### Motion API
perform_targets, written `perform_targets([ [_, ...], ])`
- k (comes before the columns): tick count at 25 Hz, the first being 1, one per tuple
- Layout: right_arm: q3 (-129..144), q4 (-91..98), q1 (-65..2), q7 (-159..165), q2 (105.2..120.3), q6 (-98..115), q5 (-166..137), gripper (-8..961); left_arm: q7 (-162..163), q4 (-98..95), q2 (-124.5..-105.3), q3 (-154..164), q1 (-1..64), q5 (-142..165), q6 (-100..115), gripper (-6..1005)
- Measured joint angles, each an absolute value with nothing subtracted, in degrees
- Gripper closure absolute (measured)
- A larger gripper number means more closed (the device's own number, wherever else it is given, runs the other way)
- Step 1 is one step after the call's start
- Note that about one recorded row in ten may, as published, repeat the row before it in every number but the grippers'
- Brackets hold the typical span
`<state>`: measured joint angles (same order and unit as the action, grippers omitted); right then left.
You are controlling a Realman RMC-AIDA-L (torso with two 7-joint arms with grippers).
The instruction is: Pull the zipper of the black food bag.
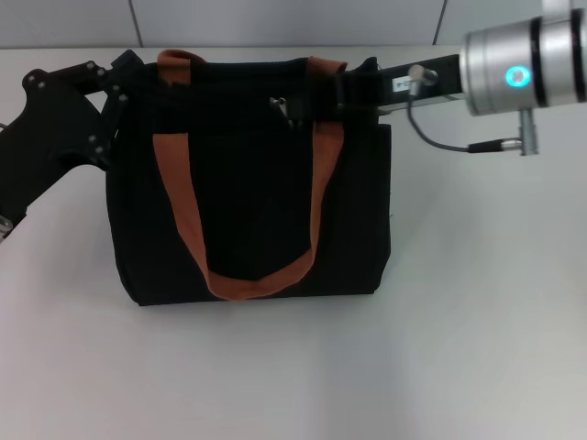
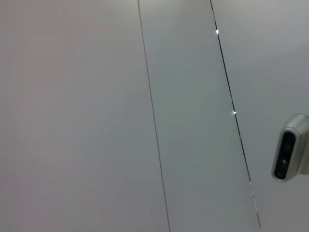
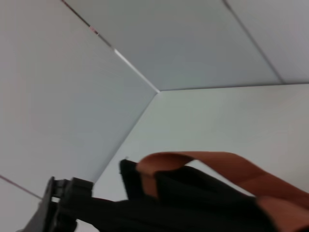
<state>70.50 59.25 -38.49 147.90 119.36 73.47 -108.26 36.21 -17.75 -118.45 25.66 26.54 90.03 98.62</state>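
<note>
Head view: black food bag (image 1: 252, 183) upright on the white table (image 1: 477, 321), boxy matte fabric, rust-brown webbing handles (image 1: 248, 275). Small silver zipper (image 1: 280, 105) at the top edge, zip line running 9-to-3. Right claw (image 1: 353, 87) reaching in from 3 o'clock, nearer the tab; left claw (image 1: 115, 87) at the 9 o'clock corner (finger state of both impossible to tell).

Left wrist view: wall panels, silver camera unit at the right edge.

Right wrist view: handle loop, dark fabric top.
</note>
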Motion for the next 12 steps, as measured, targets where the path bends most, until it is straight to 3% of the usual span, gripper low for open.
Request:
perform_targets([
  [12,66.04,61.28,-34.29,145.51,119.25,76.93,-105.41,819,36.21,-17.84,-118.38,25.66,26.46,89.45,98.30,950],
])
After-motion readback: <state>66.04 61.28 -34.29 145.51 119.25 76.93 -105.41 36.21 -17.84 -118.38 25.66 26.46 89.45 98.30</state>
